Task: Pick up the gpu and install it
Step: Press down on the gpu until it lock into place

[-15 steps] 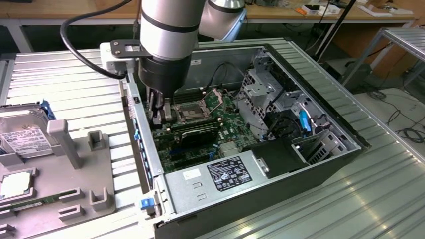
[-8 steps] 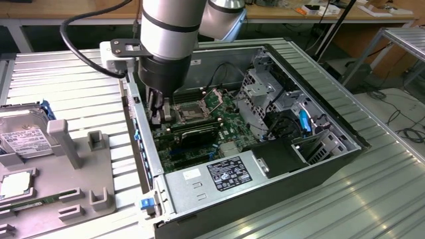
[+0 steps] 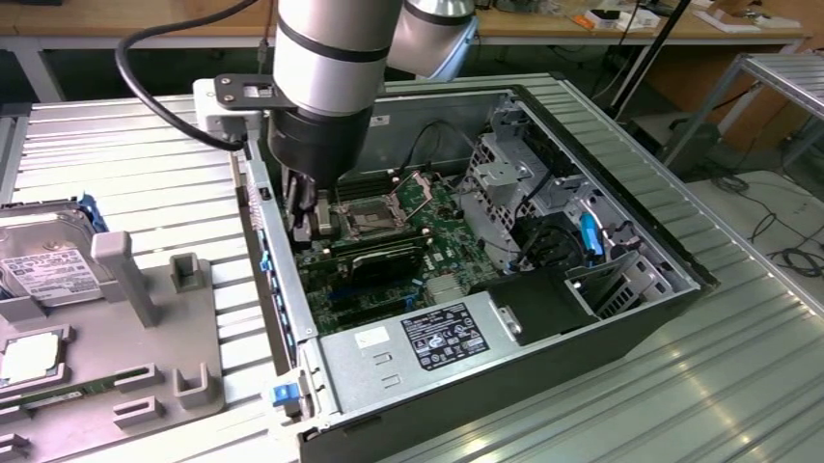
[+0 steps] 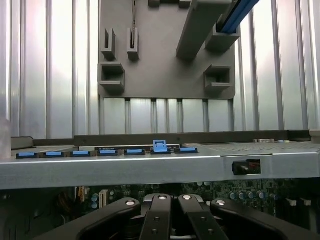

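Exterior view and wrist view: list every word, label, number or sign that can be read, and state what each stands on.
No text reads clearly enough to quote.
On the power supply, black label: white print and symbols, too small to read.
On the power supply, white sticker: blurred.
On the hard drive, white label: print too small to read.
On the case edge, blue tab: a mark, unreadable.

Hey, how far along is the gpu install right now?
Done: the pickup looks finished; the slots of the gray parts tray nearest the computer case stand vacant. In hand: the gripper, shut, is down inside that open case, over the motherboard beside the wall facing the tray. Left: I cannot tell whether the gpu sits in its slot, so seating is unconfirmed.
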{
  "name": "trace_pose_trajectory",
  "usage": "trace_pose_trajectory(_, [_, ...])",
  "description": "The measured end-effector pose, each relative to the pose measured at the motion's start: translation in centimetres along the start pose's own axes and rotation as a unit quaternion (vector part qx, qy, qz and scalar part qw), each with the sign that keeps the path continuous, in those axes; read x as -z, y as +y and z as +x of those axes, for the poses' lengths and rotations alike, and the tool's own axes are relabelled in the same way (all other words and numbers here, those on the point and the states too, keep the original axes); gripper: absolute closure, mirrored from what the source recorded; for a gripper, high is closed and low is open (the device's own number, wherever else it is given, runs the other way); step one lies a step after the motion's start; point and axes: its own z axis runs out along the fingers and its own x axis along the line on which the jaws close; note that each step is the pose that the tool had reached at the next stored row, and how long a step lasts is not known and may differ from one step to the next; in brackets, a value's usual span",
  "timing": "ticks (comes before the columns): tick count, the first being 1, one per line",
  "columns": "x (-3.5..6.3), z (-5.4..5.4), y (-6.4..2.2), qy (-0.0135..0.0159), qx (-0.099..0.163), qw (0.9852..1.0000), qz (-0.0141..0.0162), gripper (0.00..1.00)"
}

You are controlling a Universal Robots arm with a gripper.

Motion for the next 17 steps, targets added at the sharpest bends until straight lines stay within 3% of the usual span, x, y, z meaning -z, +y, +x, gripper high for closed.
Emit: trace_pose_trajectory(17, [-0.52,0.49,-0.11,-0.0002,0.000,1.0000,0.0004,0.89])
